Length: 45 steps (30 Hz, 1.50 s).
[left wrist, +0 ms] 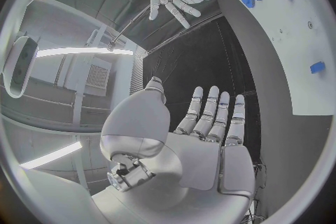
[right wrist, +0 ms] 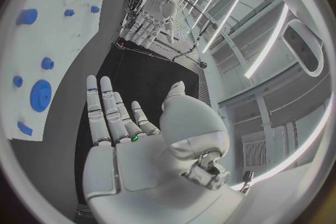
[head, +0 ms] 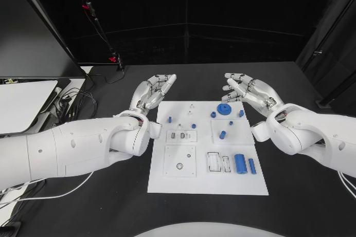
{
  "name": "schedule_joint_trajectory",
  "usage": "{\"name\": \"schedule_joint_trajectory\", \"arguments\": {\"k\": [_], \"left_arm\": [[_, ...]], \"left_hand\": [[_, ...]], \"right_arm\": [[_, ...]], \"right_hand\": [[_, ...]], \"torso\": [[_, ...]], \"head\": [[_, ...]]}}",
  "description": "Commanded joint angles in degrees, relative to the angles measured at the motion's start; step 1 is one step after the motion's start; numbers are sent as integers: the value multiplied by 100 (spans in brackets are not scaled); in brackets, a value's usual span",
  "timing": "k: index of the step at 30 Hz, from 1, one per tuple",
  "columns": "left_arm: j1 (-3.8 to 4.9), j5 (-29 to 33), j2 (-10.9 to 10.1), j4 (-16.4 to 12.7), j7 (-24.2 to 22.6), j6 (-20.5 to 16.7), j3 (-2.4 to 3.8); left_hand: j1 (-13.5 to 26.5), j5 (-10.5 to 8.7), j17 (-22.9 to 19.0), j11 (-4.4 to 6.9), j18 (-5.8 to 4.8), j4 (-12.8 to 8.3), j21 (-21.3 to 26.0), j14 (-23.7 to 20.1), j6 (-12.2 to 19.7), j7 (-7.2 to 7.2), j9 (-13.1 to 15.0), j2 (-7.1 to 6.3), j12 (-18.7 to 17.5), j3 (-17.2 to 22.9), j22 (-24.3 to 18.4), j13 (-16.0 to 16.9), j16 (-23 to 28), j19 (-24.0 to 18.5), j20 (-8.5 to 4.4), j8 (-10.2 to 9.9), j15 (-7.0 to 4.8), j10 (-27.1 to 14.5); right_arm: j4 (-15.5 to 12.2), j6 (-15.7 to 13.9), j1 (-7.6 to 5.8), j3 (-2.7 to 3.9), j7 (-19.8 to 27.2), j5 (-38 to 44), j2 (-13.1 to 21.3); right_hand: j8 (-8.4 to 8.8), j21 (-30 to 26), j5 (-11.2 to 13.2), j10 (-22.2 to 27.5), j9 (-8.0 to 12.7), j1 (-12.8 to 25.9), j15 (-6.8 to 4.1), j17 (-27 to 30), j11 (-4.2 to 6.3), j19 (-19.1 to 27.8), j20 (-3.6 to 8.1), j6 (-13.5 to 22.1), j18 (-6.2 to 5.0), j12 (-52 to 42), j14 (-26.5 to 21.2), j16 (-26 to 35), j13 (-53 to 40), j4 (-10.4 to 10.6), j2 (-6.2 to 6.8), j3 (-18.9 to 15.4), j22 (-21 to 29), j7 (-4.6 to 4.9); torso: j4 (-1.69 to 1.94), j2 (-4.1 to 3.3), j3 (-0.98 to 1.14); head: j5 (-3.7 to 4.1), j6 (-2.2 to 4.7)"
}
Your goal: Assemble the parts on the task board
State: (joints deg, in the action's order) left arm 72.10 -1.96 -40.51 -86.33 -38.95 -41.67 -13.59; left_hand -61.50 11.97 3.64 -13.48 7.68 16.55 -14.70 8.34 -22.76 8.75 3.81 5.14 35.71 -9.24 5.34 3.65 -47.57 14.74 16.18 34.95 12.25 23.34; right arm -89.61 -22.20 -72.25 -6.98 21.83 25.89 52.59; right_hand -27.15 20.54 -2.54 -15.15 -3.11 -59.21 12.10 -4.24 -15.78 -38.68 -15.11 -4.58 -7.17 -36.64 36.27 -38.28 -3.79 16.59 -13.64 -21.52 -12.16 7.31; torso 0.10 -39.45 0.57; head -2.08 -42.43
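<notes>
The white task board (head: 207, 180) lies at the centre of the black table (head: 304, 206), with small blue parts (head: 240, 163) scattered over its upper and right areas, among them a blue gear (head: 224, 109) near its top edge. The left hand (head: 154, 92) hovers just off the board's upper left corner and the right hand (head: 245, 92) off its upper right corner. Both have fingers spread and hold nothing.

You see a white task board (head: 208, 183) on the black table (head: 297, 206), blue parts (head: 240, 163) and a blue gear (head: 224, 109), white hands (head: 154, 93) on white arms (head: 82, 147).
</notes>
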Motion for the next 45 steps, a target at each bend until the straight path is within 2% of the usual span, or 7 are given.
{"name": "schedule_joint_trajectory", "arguments": {"k": [1, 15, 23, 24, 30, 36, 45], "left_arm": [[2, -66, 5, -47, -1846, 16, 6], [-76, -66, -49, -111, -1828, 34, 5], [-103, -66, -57, -64, -1825, 32, 5], [-105, -66, -57, -62, -1823, 34, 5], [-111, -66, -58, -53, -1808, 54, 5], [-114, -66, -62, -40, -1795, 70, 5], [-119, -66, -81, -16, -1774, 89, 5]], "left_hand": [[-53, 17, 2, -8, 47, 20, -31, 17, -42, 699, -1, 26, 18, -18, 4, 0, -19, 11, 23, 11, 20, 26], [-57, 20, 2, -12, 44, 19, -49, 27, -47, 703, -2, 35, 18, -18, 10, 0, -20, 26, 25, 10, 24, 33], [-60, 21, 3, -12, 43, 18, -53, 32, -50, 704, -2, 38, 18, -19, 11, 0, -21, 30, 26, 10, 26, 36], [-62, 21, 3, -13, 43, 17, -54, 34, -51, 704, -2, 39, 18, -19, 11, 0, -21, 30, 26, 10, 26, 38], [-68, 23, 3, -14, 42, 16, -56, 41, -55, 705, -2, 43, 18, -19, 11, 0, -22, 32, 27, 10, 28, 42], [-70, 23, 3, -12, 40, 17, -60, 46, -59, 705, -2, 51, 18, -19, 13, 0, -22, 35, 27, 10, 29, 47], [-70, 23, 2, -11, 40, 18, -57, 48, -61, 704, -1, 55, 18, -18, 11, 0, -22, 31, 28, 10, 29, 49]], "right_arm": [[21, 193, -117, 8, -183, 434, 21], [330, 583, -464, 9, -459, 712, -26], [539, 580, -499, 9, -355, 806, -147], [590, 518, -501, 9, -302, 897, -177], [765, 185, -504, 8, -432, 1709, -331], [873, -41, -503, 6, -959, 3058, -506], [1052, 10, -500, 5, -1873, 4465, -776]], "right_hand": [[-57, 104, -24, 29, 4, -74, -127, 0, 119, -264, 43, -48, -115, -51, 402, -15, 7, 3, 20, 34, -28, 449], [-123, 361, -40, 82, 14, -266, -512, -77, 504, -941, 167, -149, -339, -160, 1558, 142, 7, 0, 24, 103, -86, 223], [-355, 2145, -120, -531, -18, -576, -1122, -2783, 843, -2838, 804, -516, -286, -340, 4287, -2866, -4, -17, 7, 160, -1041, -26], [-407, 3545, -144, -965, -14, -733, -1129, -5238, 876, -3524, 872, -847, -109, -379, 4890, -4113, 14, -20, 5, 204, -2620, -105], [-813, 5982, -146, -2384, -153, -1991, -1044, -7046, 925, -4493, 778, -3048, 376, -105, 5159, -4877, 33, -582, 245, 558, -5919, 229], [240, 6349, -38, -3053, -46, -2740, -1112, -7169, 974, -4469, 792, -4097, 412, 786, 5131, -4939, 34, -769, 439, 811, -6400, 137], [841, 6404, -20, -3273, -53, -3195, -1261, -7215, 1065, -4413, 925, -4399, 418, 1356, 5134, -4936, 31, -771, 590, 899, -6473, 43]], "torso": [[46, -97, 10], [157, -175, 21], [160, -149, 11], [164, -156, 10], [161, -145, 14], [173, -142, 18], [175, -148, 23]], "head": [[40, 38], [210, 121], [239, 58], [241, 55], [207, 22], [185, -6], [191, -31]]}}
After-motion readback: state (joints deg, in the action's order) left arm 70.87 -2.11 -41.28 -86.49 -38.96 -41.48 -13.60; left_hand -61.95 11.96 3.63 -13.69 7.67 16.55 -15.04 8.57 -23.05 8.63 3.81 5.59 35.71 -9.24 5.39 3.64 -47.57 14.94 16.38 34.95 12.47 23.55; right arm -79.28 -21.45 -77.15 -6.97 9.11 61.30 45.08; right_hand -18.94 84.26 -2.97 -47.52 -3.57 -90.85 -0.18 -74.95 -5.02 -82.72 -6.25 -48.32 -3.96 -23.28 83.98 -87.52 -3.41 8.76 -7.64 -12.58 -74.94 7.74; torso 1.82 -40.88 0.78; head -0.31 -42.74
